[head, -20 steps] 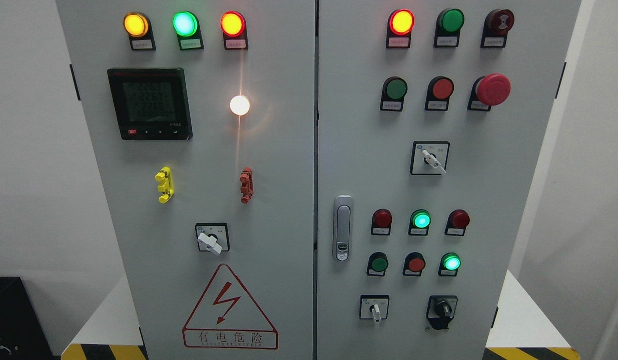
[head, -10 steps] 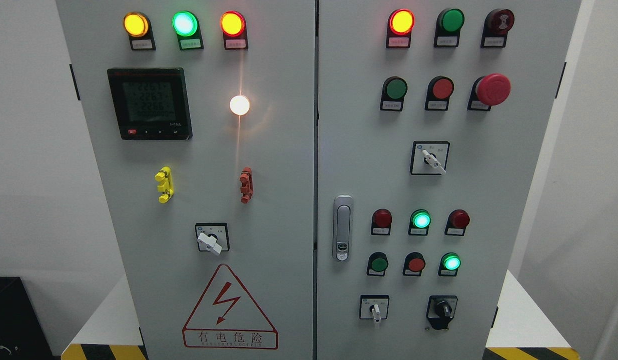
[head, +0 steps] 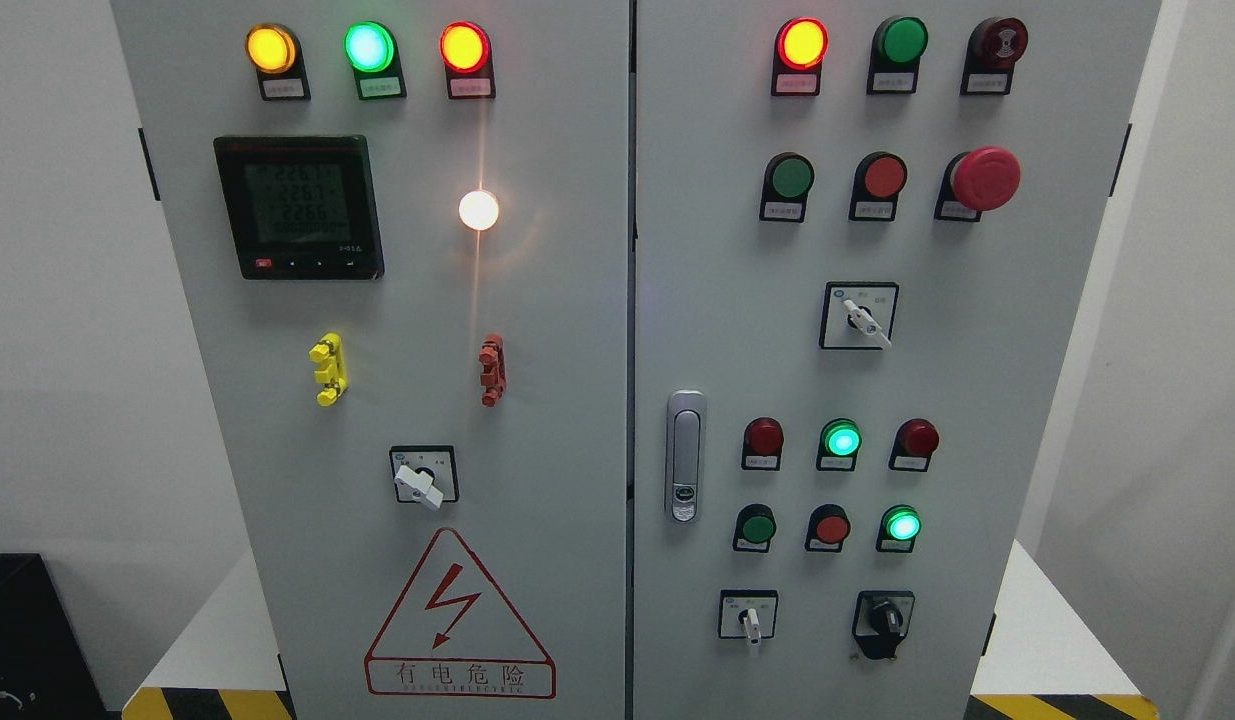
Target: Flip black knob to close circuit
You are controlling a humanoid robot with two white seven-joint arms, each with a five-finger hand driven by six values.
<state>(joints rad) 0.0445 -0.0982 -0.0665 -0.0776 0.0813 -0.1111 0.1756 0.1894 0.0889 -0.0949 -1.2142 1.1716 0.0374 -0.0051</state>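
Even, fairly bright room light falls on the grey cabinet point(head: 617, 300), and the view is sharp edge to edge. The white lamp point(head: 479, 210) at ten o'clock from centre is blown out, throwing a thin vertical flare streak up and down the door. The lit red lamp point(head: 803, 43) at one o'clock glows with a soft halo. The meter screen point(head: 299, 205) reads dim and slightly smeared. Soft shadows sit beneath each button; the cabinet's sides lean inward toward the bottom.

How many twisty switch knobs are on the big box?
4: a white knob low on the left door, a white knob mid right door, a small white knob at bottom right, and the black knob beside it. None looks hidden.
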